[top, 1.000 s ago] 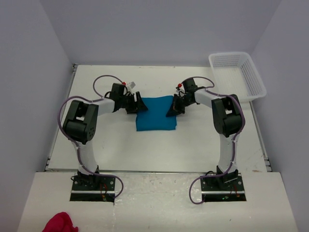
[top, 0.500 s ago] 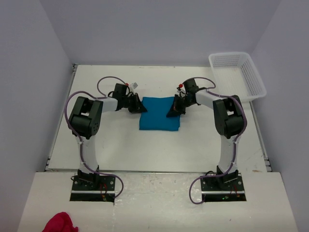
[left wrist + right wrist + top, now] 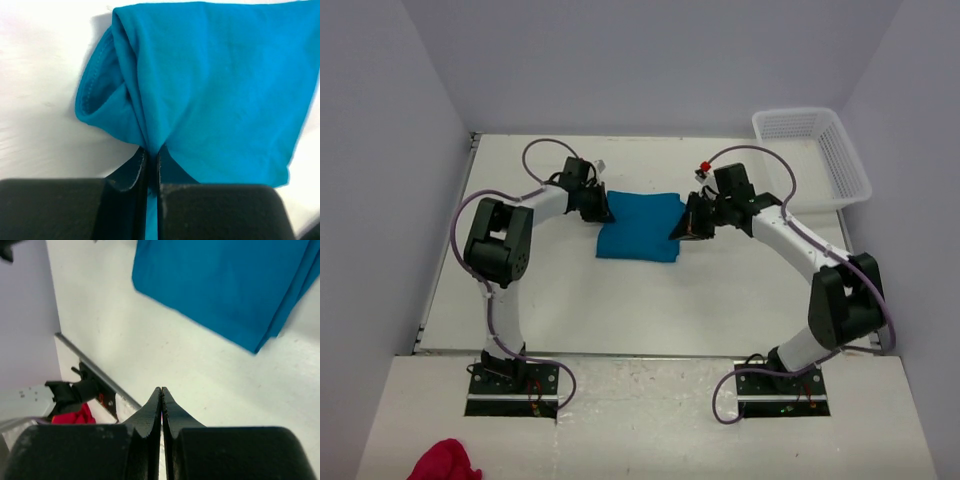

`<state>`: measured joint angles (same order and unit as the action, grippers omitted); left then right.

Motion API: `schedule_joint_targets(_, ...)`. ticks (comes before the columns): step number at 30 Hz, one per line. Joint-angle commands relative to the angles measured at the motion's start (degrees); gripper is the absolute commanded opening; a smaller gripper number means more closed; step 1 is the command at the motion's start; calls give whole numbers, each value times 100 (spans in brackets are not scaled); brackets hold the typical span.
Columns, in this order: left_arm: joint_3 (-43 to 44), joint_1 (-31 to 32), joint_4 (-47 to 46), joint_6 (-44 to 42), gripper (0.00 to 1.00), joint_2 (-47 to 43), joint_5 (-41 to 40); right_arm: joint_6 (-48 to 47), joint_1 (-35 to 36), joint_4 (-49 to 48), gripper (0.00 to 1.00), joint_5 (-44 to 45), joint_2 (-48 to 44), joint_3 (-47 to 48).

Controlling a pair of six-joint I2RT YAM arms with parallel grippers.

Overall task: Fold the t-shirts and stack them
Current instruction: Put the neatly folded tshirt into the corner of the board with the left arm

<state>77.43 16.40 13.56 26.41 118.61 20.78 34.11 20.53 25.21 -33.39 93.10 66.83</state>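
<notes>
The left end effector (image 3: 150, 165) is shut tight on a fold of the plain teal-blue soft fabric t-shirt (image 3: 215, 90). The cloth is pinched between the two black fingers (image 3: 131, 172). The right end effector (image 3: 161, 395) is shut too, finger against finger, and no cloth is held in it.

The t-shirt (image 3: 640, 228) is folded into a small flat shape. It is laid in the middle of the white flat surface (image 3: 720, 300), between the left end effector (image 3: 603, 210) and the right end effector (image 3: 682, 230).

A white plastic mesh basket (image 3: 815, 150) is set at the far right corner of the surface, well apart from the t-shirt. Its own white mesh floor is seen all across the inside. The basket is seen in the top view only.

In the left wrist view a stitched hem (image 3: 90, 95) is seen curled open at the t-shirt's left side. In the top view the right end effector seems to touch the t-shirt's right edge. In the right wrist view its tips are seen over bare surface, with the t-shirt (image 3: 225, 285) a little way ahead.

A bunched red cloth (image 3: 445, 462) is seen on the near ledge by the left arm's base, and again in the right wrist view (image 3: 75, 416).
</notes>
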Motion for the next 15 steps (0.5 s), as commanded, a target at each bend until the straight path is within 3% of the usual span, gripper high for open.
schedule_joint_targets(1,394,-111,1112,-777,0,75,-1760,-27,293,71,0,376,-801,-240)
schedule_joint_targets(7,1290,-400,1860,-1339,0,242,-2718,-9,758,238,0,412,-1846,-784)
schedule_joint_targets(15,2854,-875,2546,-1963,0,786,-3633,-308,1014,739,0,421,-2357,-1145)
